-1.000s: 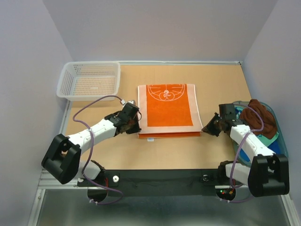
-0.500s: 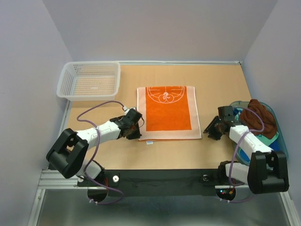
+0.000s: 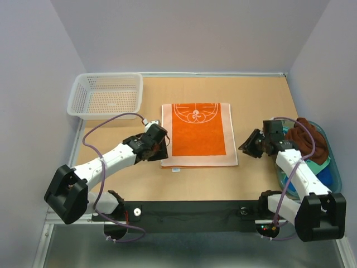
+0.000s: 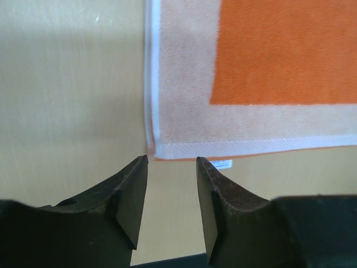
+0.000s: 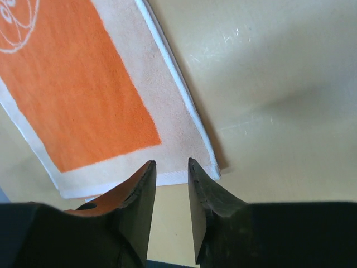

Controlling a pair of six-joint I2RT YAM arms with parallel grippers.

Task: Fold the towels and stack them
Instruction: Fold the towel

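Note:
The orange towel (image 3: 198, 134), with white circle pattern and pale border, lies folded flat in the middle of the table. My left gripper (image 3: 160, 149) is open just off its near left corner; the left wrist view shows that corner of the orange towel (image 4: 251, 72) beyond my empty left gripper (image 4: 172, 162). My right gripper (image 3: 245, 147) is open beside the near right corner; the right wrist view shows the orange towel (image 5: 83, 95) ahead of my right gripper (image 5: 171, 163), nothing between the jaws. A dark brown towel (image 3: 305, 137) lies heaped on other cloths in the tub.
A white mesh basket (image 3: 106, 95) stands at the back left. The translucent blue-green tub (image 3: 330, 167) sits at the right edge, beside my right arm. A small white label (image 4: 221, 164) pokes out under the towel's near edge.
Both grippers have let go of the towel's near corners and opened. The near edge has dropped and the towel now lies flat. Both grippers have drawn slightly back.

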